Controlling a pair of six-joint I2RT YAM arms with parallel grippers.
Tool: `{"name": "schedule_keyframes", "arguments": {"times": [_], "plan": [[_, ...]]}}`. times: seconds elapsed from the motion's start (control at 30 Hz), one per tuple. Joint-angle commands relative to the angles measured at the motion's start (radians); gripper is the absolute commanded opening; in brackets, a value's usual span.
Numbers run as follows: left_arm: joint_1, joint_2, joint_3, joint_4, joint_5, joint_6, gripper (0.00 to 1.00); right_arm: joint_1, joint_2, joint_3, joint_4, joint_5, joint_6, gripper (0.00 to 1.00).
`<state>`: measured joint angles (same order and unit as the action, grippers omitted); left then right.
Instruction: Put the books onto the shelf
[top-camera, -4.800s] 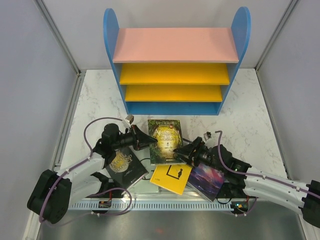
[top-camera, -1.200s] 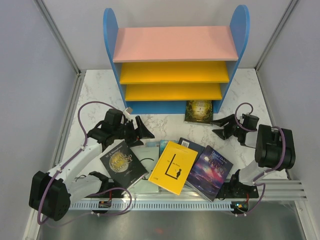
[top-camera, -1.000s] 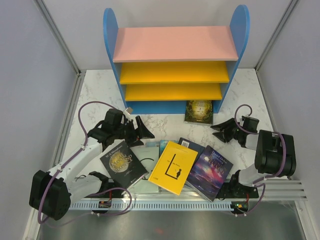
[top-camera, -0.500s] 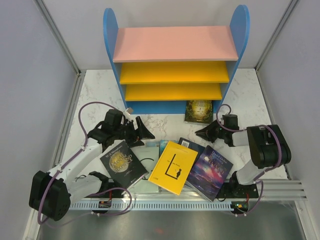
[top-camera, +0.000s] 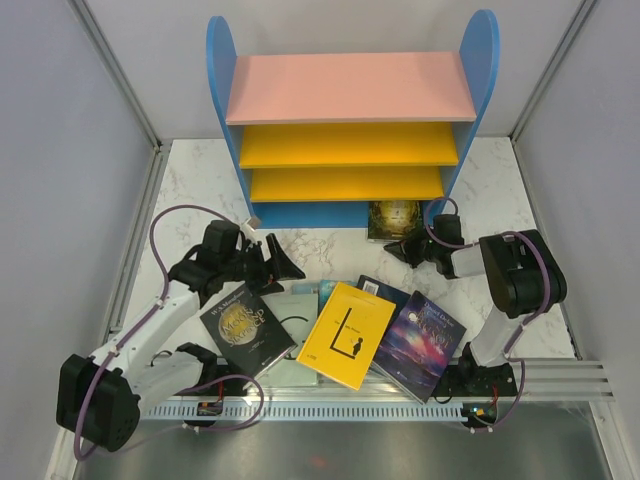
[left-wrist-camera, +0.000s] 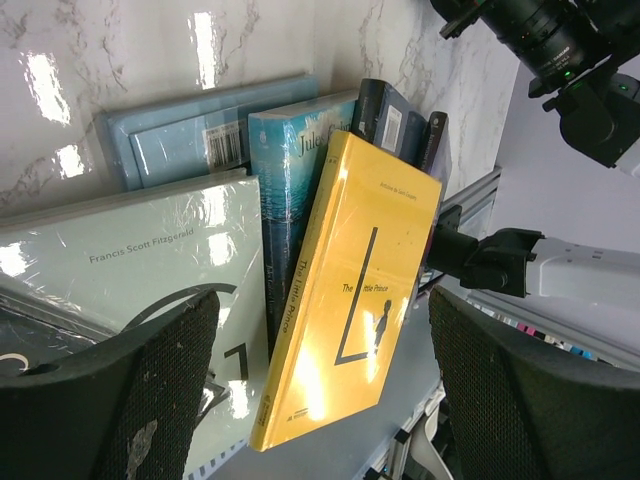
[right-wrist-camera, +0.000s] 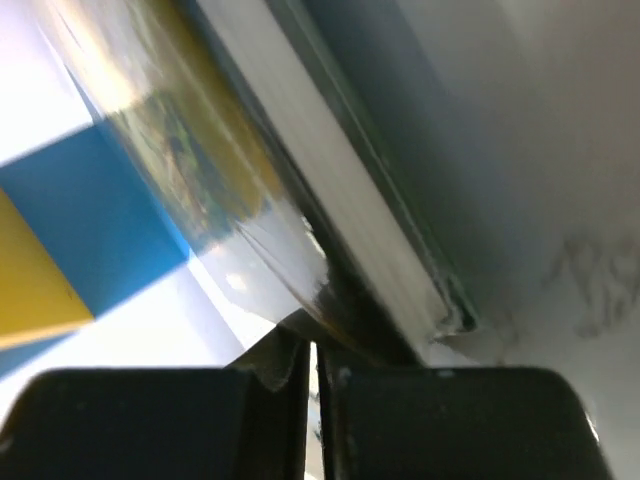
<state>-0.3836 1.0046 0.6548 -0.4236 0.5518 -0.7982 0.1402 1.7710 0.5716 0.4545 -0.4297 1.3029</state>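
Care suits the right hand, jaws nearly together, perhaps pinching the green-gold book: push it gently further into the shelf; left hand gapes wide.

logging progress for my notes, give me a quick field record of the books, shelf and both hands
shelf: blue-sided bookcase with pink top board, no book on its yellow boards
book partly in shelf: green-gold paperback, partly in the bookcase on its blue bottom board, near end sticking out
pile: black paperback with gold moon, plain yellow paperback, blue-purple galaxy paperback, overlapping near the arm bases
left hand: open, over the pile, holding nothing
right hand: shut, tips at the green-gold paperback's near edge; grip unclear
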Motion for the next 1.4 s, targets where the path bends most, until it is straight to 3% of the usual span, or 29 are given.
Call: {"name": "schedule_keyframes", "arguments": {"times": [0.0,0.27,0.63,0.77,0.8,0.93,1.17,1.37], "plan": [[0.012,-0.02,0.008,-0.02,0.003,0.051,0.87,-0.002,0.031,0.062,-0.098,0.167,0.022,0.05],[0.025,-0.011,0.02,-0.033,0.0,0.063,0.87,-0.01,0.094,0.186,-0.132,0.189,0.056,0.03],[0.028,0.045,0.039,-0.032,0.007,0.094,0.87,-0.01,0.07,0.15,-0.123,0.141,-0.004,0.04],[0.028,0.065,0.036,-0.032,0.013,0.125,0.87,-0.013,-0.046,0.094,-0.195,0.121,-0.091,0.22],[0.028,0.069,0.032,-0.03,0.016,0.128,0.87,-0.017,-0.07,0.087,-0.247,0.118,-0.117,0.33],[0.026,0.094,0.009,0.015,0.1,0.134,0.87,-0.037,-0.212,0.044,-0.388,0.124,-0.227,0.54],[0.019,0.124,-0.076,0.123,0.221,0.136,0.87,-0.057,-0.517,0.109,-0.742,0.207,-0.416,0.63],[-0.064,0.138,-0.158,0.206,0.284,0.099,0.87,-0.054,-0.68,0.102,-0.781,0.067,-0.383,0.7]]}}
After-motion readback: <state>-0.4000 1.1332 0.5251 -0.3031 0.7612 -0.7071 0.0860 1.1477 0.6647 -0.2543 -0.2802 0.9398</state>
